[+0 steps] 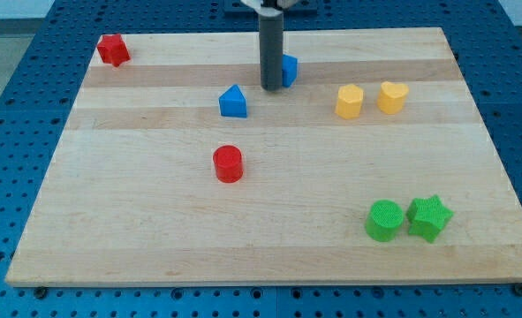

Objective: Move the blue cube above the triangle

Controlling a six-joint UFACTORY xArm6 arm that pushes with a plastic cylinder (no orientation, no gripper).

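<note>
Blue cube (289,70), plain and unlabelled, sits near the board's top centre, half hidden behind my rod; my tip (270,87) touches its left side, grasping nothing. The blue triangle (233,102) lies just lower-left, the wooden board (137,238) beneath.

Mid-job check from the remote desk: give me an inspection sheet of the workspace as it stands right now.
Surface: wooden board, lying flat, no damage seen.
Job's things: blue cube near the view's top, partly hidden behind the rod; blue triangle block to its lower left, apart from it.
Clutter: red star-like block at top left; red cylinder mid-board; two yellow blocks side by side at right; green cylinder touching green star at bottom right.
Grippers: none; my tip sits against the cube's left side.
Cables: nothing seen.
Surroundings: blue perforated table around the board.
</note>
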